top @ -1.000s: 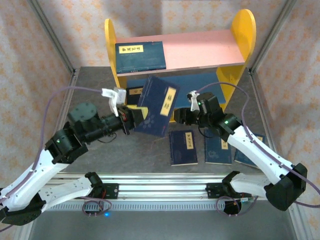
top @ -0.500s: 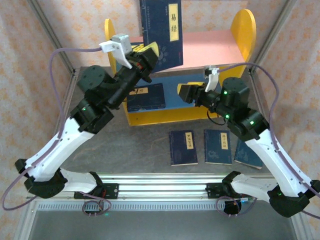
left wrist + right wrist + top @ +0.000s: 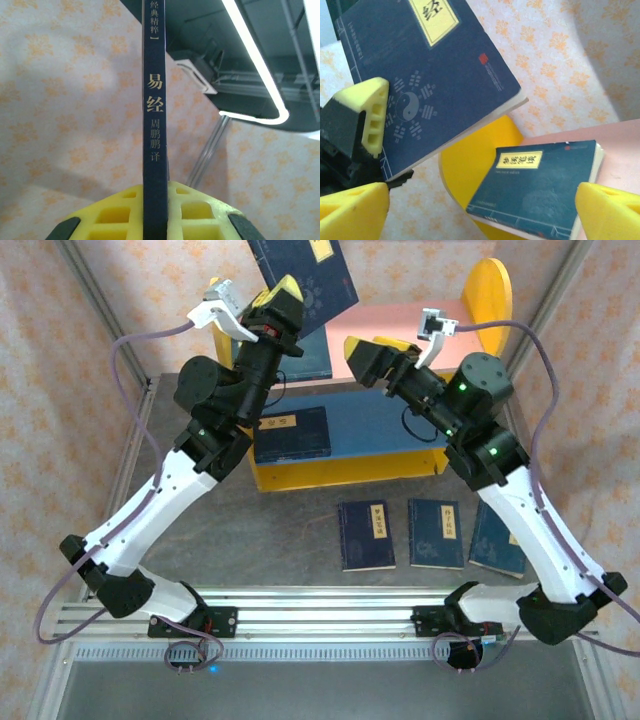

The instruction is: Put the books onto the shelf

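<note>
Left claw is clamped on the lower edge of one navy book, which stands high over the shelf's left end, at 12 o'clock from the claw, long axis running straight away from it. Right claw hangs wide and empty at 4 o'clock of this book; I think the left arm holds it up for the right claw to take over.

The left pincer grips a navy book raised above the shelf, with the right pincer near it; another book lies on the blue board, and three more books sit in a row on the bench
</note>
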Robot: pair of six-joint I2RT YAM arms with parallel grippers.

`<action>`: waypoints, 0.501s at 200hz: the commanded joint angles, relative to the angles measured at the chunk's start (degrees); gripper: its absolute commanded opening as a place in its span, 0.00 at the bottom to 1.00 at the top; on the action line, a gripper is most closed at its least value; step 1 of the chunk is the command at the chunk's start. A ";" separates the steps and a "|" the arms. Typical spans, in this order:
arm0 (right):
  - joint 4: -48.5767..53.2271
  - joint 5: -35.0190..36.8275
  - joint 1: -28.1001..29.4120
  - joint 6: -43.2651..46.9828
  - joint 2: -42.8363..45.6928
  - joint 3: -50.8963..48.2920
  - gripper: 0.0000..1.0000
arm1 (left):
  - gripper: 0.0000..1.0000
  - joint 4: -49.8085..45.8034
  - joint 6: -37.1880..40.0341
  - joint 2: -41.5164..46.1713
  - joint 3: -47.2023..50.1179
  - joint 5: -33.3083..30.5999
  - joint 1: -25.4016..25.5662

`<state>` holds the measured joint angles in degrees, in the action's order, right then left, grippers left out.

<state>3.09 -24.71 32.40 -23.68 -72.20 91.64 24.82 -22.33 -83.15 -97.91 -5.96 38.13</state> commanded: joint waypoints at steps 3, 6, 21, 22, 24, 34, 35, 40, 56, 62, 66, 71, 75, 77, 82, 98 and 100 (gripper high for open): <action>-10.31 -2.88 -0.89 -6.73 -2.04 2.68 1.00 | 0.00 11.42 -8.59 -1.67 -1.58 4.33 -2.02; -10.72 -2.99 -0.93 -7.31 -2.37 2.89 1.00 | 0.00 11.91 -8.69 -1.88 -1.55 4.50 -2.11; -13.17 -3.58 -1.30 -9.64 -3.74 3.70 1.00 | 0.00 13.62 -11.69 -2.73 -1.41 4.71 -2.48; -13.27 -3.63 -1.34 -9.77 -3.82 3.76 1.00 | 0.00 13.69 -11.78 -2.76 -1.41 4.72 -2.46; -13.57 -3.70 -1.46 -9.95 -4.00 3.87 1.00 | 0.00 13.81 -11.97 -2.79 -1.34 4.77 -2.58; -15.13 -4.16 -1.89 -11.80 -4.71 4.15 1.00 | 0.00 14.61 -12.84 -3.05 -1.03 4.89 -2.70; -15.48 -4.26 -1.94 -12.08 -4.92 4.21 1.00 | 0.00 14.76 -12.92 -3.06 -0.95 4.90 -2.71; -16.36 -4.64 -2.27 -12.93 -5.27 4.27 1.00 | 0.00 15.25 -13.21 -3.15 -0.64 4.99 -2.71; -20.13 -5.91 -2.97 -16.66 -6.64 4.34 1.00 | 0.00 16.68 -14.20 -3.32 0.39 4.74 -2.80; -21.97 -6.51 -3.26 -18.22 -7.35 4.26 1.00 | 0.00 17.51 -14.47 -3.37 0.85 4.56 -2.80; -22.93 -6.70 -3.39 -19.08 -7.72 4.28 1.00 | 0.00 17.88 -14.66 -3.45 1.08 4.52 -2.78; -23.96 -6.84 -3.55 -20.03 -8.26 4.39 1.00 | 0.00 18.21 -14.95 -3.55 1.37 4.42 -2.84; -24.59 -6.84 -3.61 -20.49 -8.68 4.58 1.00 | 0.00 18.51 -15.29 -3.66 1.59 4.32 -2.83; -24.79 -6.84 -3.60 -20.76 -8.90 4.71 1.00 | 0.00 18.67 -15.44 -3.68 1.69 4.30 -2.80; -25.20 -6.93 -3.66 -21.11 -9.30 5.05 1.00 | 0.00 19.21 -15.87 -3.83 1.91 4.44 -2.81; -26.02 -7.30 -3.66 -22.21 -10.74 6.03 1.00 | 0.00 20.17 -16.75 -4.27 2.11 5.31 -2.95; -26.18 -7.44 -3.66 -22.31 -10.87 6.13 1.00 | 0.00 20.14 -16.82 -4.36 2.04 5.40 -2.97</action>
<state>-15.92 -29.67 28.86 -41.41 -81.62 94.78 37.78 -36.32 -87.42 -95.90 -2.74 35.57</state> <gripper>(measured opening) 0.993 0.111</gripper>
